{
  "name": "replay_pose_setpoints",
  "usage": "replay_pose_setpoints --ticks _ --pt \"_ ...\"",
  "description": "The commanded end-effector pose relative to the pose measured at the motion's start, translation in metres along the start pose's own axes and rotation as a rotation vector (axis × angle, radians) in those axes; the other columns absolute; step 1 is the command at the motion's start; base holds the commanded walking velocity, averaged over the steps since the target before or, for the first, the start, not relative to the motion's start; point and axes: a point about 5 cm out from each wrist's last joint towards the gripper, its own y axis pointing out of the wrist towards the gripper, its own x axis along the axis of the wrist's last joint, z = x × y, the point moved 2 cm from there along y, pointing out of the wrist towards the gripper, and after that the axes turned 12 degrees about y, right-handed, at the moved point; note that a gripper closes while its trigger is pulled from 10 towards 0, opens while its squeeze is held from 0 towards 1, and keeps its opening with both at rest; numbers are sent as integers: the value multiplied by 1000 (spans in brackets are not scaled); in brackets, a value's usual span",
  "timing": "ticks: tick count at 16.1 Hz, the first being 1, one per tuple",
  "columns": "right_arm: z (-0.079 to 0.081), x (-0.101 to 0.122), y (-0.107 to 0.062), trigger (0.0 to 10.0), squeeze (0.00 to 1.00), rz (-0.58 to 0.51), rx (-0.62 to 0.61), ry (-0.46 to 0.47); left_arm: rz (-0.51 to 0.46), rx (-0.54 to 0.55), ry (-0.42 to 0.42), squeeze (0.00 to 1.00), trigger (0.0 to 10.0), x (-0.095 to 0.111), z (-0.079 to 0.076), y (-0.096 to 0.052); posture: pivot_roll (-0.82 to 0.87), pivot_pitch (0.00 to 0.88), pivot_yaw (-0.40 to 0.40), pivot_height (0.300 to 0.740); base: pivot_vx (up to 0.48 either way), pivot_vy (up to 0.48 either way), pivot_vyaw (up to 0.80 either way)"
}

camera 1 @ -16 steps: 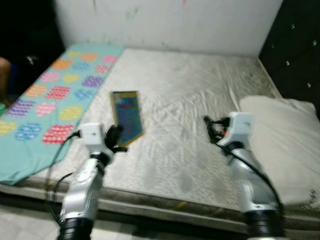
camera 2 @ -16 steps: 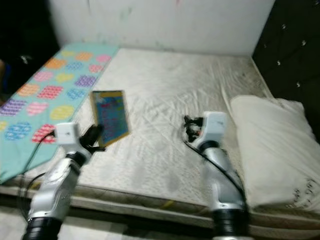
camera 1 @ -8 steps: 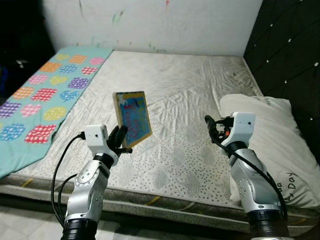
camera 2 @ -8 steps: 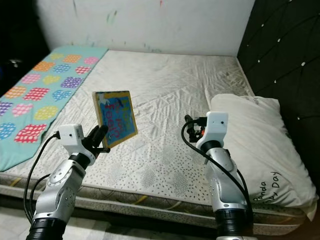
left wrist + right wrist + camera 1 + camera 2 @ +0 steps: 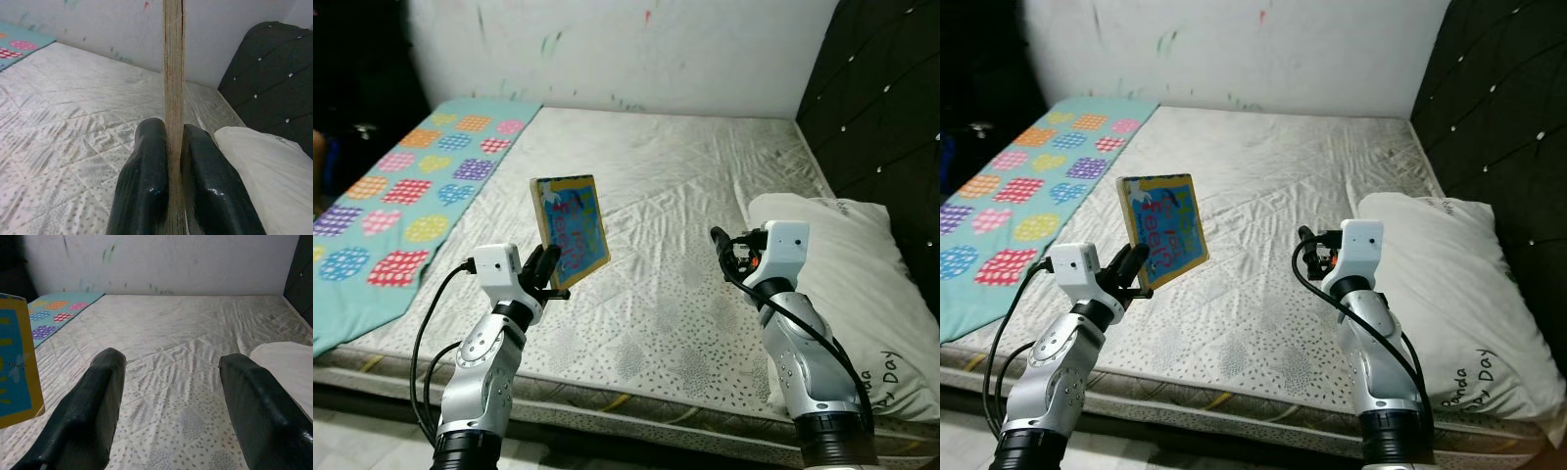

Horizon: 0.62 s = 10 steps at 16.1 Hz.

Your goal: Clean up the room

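Now left gripper pinching book upright, above mattress

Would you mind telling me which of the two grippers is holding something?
The left gripper: its fingers clamp the book off the mattress, while the right gripper is open and empty.

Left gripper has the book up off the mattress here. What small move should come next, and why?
Probably carry the book away from the mattress toward wherever it is stored. The left gripper is clamped on its lower edge and holds it upright above the bed, while the right gripper hangs open, holding nothing.
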Motion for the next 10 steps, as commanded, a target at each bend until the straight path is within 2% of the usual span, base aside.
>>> replay_pose_setpoints --ticks 1,7,10 --pt "3 2 1 10000 0 -4 10 0 -70 -9 21 0 10000 16 2 2 -197 0 14 740 379 0 0" --pt "2 1 1 10000 0 -3 7 -2 -55 2 21 0 10000 14 3 2 -197 0 13 740 325 0 0" --pt "2 1 1 10000 0 -2 5 -2 -14 41 34 0 10000 10 7 3 -198 0 15 740 81 0 0"
